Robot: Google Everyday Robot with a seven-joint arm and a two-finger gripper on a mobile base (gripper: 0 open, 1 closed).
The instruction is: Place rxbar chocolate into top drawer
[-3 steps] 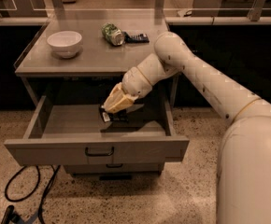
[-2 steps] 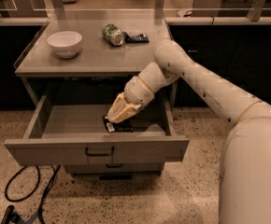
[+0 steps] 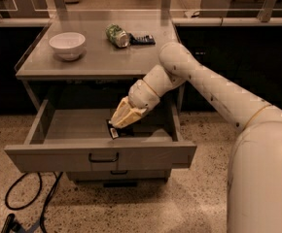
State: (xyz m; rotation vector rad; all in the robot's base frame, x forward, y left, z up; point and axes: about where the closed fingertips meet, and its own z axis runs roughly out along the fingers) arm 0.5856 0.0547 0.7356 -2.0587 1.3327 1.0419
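Note:
The top drawer [image 3: 103, 155] is pulled out, a grey shallow drawer with a black handle on its front. My gripper [image 3: 117, 124] reaches down inside it, near the middle of the drawer floor. It is opening to let go of the rxbar chocolate [image 3: 113, 130], a small dark glossy bar that sticks out below the fingertips. The bar's lower end is at or just above the drawer floor. The arm comes in from the right, over the drawer's right side.
On the tabletop [image 3: 97, 62] above the drawer stand a white bowl [image 3: 67, 44], a crushed green can [image 3: 116, 35] and a dark blue wrapped bar [image 3: 142, 39]. A lower drawer [image 3: 114, 173] sits shut beneath. Black cables [image 3: 29, 203] lie on the floor at left.
My gripper has moved lower into the drawer with the bar, bringing it close to the drawer floor. The drawer has stayed open.

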